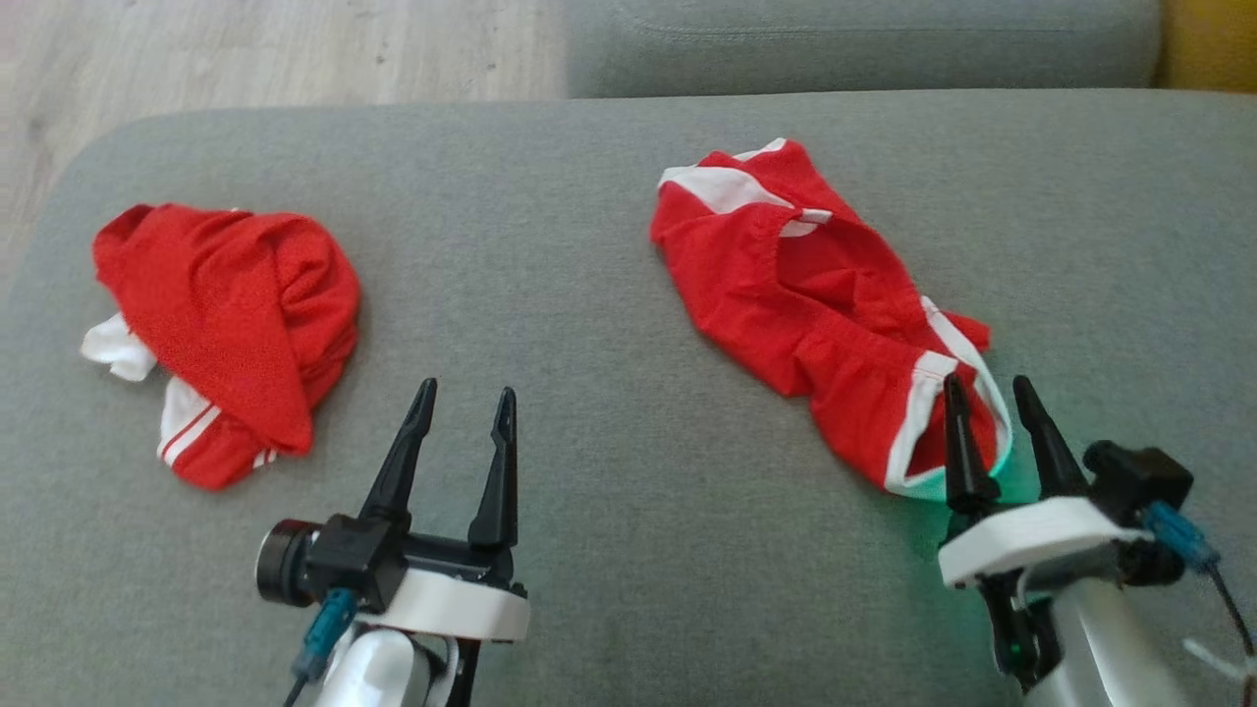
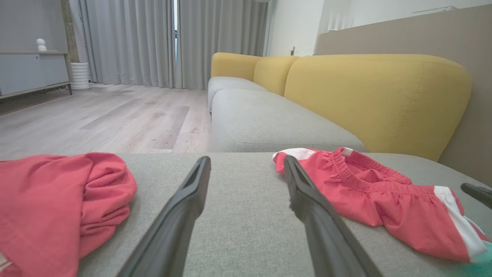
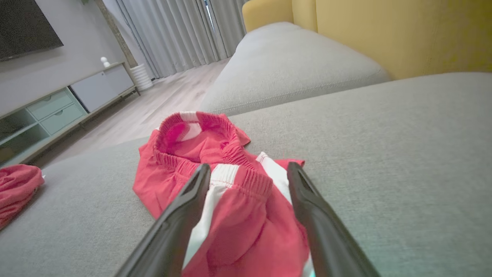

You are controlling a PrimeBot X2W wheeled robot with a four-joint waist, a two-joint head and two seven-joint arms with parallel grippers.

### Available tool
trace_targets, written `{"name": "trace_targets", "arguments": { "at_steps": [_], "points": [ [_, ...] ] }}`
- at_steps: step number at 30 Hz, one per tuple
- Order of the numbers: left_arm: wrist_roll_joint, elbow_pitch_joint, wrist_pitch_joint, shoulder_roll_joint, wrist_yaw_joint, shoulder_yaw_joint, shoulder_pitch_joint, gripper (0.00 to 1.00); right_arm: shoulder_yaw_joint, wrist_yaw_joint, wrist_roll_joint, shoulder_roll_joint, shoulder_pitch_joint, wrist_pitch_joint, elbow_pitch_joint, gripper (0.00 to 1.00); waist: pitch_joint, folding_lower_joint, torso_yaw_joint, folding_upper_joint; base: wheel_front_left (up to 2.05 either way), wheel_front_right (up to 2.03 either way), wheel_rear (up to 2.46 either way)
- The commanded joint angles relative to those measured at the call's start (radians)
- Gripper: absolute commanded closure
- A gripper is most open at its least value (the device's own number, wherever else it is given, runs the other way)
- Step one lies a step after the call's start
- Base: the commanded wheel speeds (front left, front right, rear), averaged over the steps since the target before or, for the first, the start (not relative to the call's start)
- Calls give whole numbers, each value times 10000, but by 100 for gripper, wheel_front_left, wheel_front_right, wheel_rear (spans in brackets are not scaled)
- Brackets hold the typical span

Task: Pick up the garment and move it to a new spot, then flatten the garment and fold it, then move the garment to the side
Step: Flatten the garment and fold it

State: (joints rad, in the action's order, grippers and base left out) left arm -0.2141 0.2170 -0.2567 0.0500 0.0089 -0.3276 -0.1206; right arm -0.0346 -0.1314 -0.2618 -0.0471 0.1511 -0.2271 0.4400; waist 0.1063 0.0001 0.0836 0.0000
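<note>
My open right claw [image 1: 986, 385] sits at the near end of the red shorts [image 1: 776, 285], which stretch toward the far edge of the sofa seat [image 1: 589, 295]. My left claw [image 1: 466, 388], also open, is farther off.

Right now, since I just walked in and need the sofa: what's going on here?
A two-armed robot is working on the red shorts lying rumpled on the grey cushion. Its right gripper is open, straddling the white-trimmed near end, nothing gripped yet. The left gripper is open over bare cushion between the shorts and a second red garment bunched at the left.
</note>
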Motion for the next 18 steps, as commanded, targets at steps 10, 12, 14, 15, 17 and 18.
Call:
{"name": "trace_targets", "arguments": {
  "at_steps": [10,12,14,15,17,18],
  "points": [
    [-140,-193,-51,3,72,-40,-519,0,-799,7,-994,-31,1804,17,2209,0,243,-1,535,0,0,0,0],
    [-142,-179,-51,3,72,-38,-525,0,-1026,7,-897,-31,2050,-114,2348,100,280,-1,572,0,0,0,0],
    [-145,-162,-51,3,72,-36,-521,0,-1330,7,-827,-31,2239,-222,2282,100,299,-1,605,0,0,0,0],
    [-146,-154,-51,3,72,-29,-520,0,-1483,7,-789,-31,2318,-260,2188,100,305,-1,618,0,0,0,0],
    [-151,-142,-51,3,74,-26,-524,0,-1761,7,-694,-31,2446,-308,1915,100,301,-1,648,0,0,0,0],
    [-158,-140,-51,3,77,-29,-531,0,-1967,7,-647,-31,2498,-322,1723,100,295,-1,670,0,0,0,0]
  ]
}}
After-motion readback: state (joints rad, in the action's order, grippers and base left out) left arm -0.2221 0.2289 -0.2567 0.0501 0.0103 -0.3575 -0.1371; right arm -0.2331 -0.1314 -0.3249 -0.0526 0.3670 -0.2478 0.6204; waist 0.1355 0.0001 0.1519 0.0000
